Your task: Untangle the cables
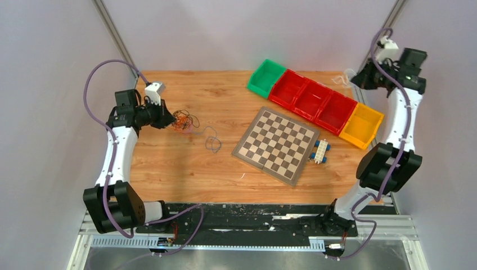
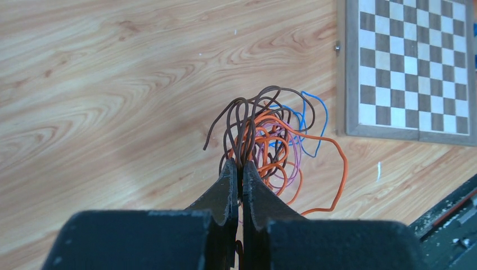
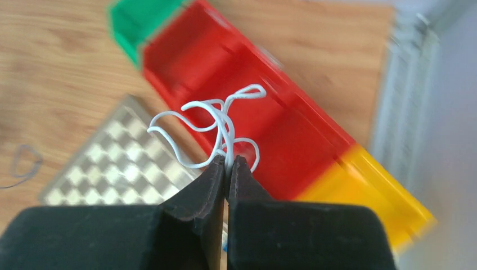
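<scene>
Orange cables (image 2: pixel 256 135) between left claw (image 2: pixel 239 166) tips

Left claw (image 2: pixel 241 165) and right claw (image 3: pixel 228 161) both clamped tight.

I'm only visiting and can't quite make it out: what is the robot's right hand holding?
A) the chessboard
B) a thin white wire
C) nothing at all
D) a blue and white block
B: in its own wrist view the right hand is pinched shut on a curly white wire, with the red bins in the background.
</scene>
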Robot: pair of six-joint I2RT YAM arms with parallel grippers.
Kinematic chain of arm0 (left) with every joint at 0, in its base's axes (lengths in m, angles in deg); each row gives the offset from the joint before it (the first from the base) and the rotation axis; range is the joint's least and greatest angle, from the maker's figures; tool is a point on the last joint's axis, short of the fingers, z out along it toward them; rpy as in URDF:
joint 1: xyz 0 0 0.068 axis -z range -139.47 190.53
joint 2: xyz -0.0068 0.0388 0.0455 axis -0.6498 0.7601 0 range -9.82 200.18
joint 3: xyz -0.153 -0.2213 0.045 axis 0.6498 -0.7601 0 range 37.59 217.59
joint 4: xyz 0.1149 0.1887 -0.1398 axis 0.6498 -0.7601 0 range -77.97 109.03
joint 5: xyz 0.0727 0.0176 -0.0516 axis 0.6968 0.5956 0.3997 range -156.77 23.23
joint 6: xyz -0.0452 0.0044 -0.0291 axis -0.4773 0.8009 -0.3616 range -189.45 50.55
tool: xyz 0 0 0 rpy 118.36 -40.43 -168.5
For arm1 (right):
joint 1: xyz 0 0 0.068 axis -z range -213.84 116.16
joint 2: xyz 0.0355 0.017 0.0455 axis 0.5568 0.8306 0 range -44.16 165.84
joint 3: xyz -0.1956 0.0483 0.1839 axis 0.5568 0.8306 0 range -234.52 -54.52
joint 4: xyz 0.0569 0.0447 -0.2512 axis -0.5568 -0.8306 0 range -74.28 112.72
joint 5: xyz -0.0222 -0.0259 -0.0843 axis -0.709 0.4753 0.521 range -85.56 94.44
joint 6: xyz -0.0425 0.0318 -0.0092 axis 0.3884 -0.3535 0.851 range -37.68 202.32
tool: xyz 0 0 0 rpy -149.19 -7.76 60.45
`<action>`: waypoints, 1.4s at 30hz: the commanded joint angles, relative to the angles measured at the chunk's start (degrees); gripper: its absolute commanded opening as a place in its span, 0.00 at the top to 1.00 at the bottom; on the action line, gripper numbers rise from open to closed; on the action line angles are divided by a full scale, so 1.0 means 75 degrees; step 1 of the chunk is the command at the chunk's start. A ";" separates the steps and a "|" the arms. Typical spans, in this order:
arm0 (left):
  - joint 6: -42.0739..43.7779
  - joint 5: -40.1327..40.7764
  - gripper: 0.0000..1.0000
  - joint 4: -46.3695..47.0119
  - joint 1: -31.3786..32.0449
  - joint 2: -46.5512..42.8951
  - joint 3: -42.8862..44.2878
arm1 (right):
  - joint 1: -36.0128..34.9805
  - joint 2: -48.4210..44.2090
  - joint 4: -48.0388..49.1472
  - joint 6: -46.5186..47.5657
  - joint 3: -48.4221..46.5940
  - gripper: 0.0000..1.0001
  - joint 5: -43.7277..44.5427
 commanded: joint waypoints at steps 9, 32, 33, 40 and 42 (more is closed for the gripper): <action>-0.0965 -0.0178 1.00 0.0725 0.0258 0.0290 -0.0310 | 0.1425 0.0215 -0.1259 0.2571 0.1255 1.00 0.3300; -0.0857 -0.0706 1.00 0.0026 0.0183 0.0305 -0.0199 | -0.3397 0.0732 -0.0502 0.0960 0.0199 0.00 -0.1619; -0.0955 -0.0794 1.00 0.0025 0.0142 0.0320 -0.0185 | -0.3817 0.0860 -0.0212 0.0864 0.0226 0.00 -0.1780; -0.1415 -0.1693 1.00 -0.0057 -0.0076 0.0730 0.0130 | -0.6202 0.1734 0.1632 0.2059 0.0691 0.00 -0.2011; -0.1423 -0.1761 1.00 -0.0141 -0.0091 0.0829 0.0225 | -0.6591 0.1625 0.3094 0.2533 0.1419 0.00 -0.2182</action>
